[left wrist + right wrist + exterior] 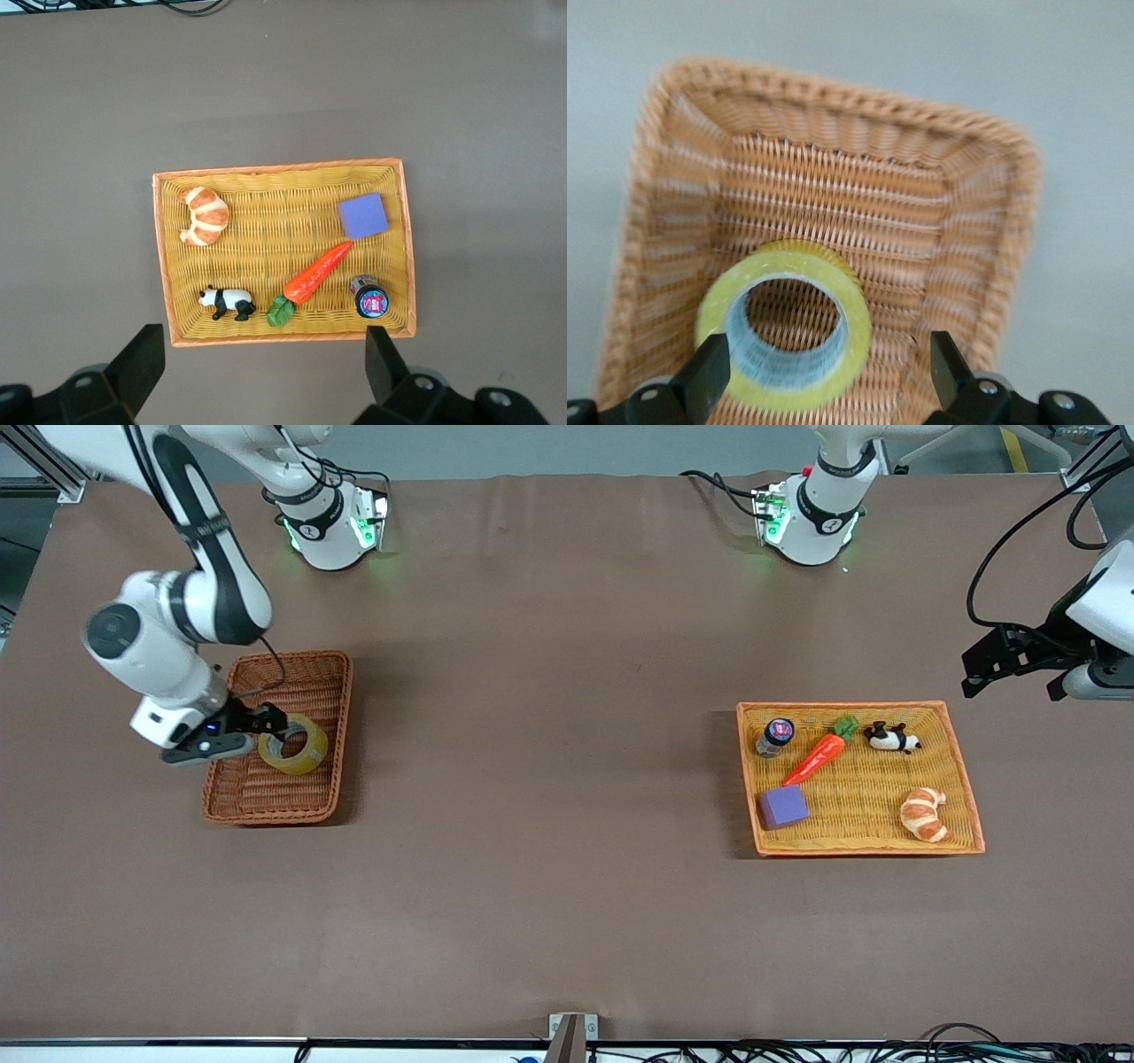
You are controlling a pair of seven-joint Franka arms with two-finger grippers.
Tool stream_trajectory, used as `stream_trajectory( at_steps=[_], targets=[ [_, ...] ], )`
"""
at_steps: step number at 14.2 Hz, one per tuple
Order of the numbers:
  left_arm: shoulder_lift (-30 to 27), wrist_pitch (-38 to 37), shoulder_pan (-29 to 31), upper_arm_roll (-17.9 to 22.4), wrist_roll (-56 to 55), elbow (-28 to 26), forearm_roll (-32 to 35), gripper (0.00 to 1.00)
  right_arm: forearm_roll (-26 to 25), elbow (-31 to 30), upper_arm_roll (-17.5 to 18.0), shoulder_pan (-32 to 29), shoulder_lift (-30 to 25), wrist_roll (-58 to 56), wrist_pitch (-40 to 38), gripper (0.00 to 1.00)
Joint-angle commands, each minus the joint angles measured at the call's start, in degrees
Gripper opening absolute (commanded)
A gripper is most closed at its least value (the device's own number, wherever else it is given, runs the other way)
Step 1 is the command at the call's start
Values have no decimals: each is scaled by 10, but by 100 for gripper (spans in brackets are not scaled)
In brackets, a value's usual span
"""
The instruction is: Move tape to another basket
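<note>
Croissant (924, 815): on the yellow tray (961, 779), nearest the front camera.
Tape (294, 745): in the basket (330, 691).
Right gripper (276, 721): fingers apart above and to one side of the tape.
Left gripper (1019, 675): waiting above the worktop (549, 779), fingers apart.

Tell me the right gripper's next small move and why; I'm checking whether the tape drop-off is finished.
Probably lift straight up and away. The right gripper is open over the basket, and the tape appears to rest on the basket's floor, the fingers above and to one side of it, nothing gripped. The left gripper waits open above the yellow tray.
</note>
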Motion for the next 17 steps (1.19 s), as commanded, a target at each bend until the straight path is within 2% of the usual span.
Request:
stream_trajectory(
  at_steps=[1,2,4,7,10,12,14,15,16,17],
  targets=[
    [-8,-2,1,-26,-8,7,6,100,-4,88,3,9,-77,60,-180,100],
    [-9,-16,1,-34,-23,8,6,100,-4,159,3,14,-74,83,-267,100],
    [-9,-30,2,-39,-33,7,6,100,0,260,3,16,-71,105,-364,100],
    [-12,-38,8,-35,-25,8,4,100,2,300,0,14,-75,112,-397,100],
    [-12,-38,40,-33,-22,7,-34,100,2,404,-2,4,-71,119,-471,100],
    [-11,-38,41,-33,-22,5,-39,100,-5,466,-2,4,-58,118,-523,100],
    [-12,-39,40,-33,-14,3,-38,100,2,478,-1,4,-54,136,-538,100],
    [-12,-39,40,-33,-2,2,-38,100,18,480,-1,0,-54,184,-541,100],
    [-12,-42,41,-33,5,2,-38,100,61,481,-3,-12,-53,212,-548,100],
    [-14,-45,41,-33,7,4,-38,100,80,481,7,-41,-50,214,-550,100]
  ],
)
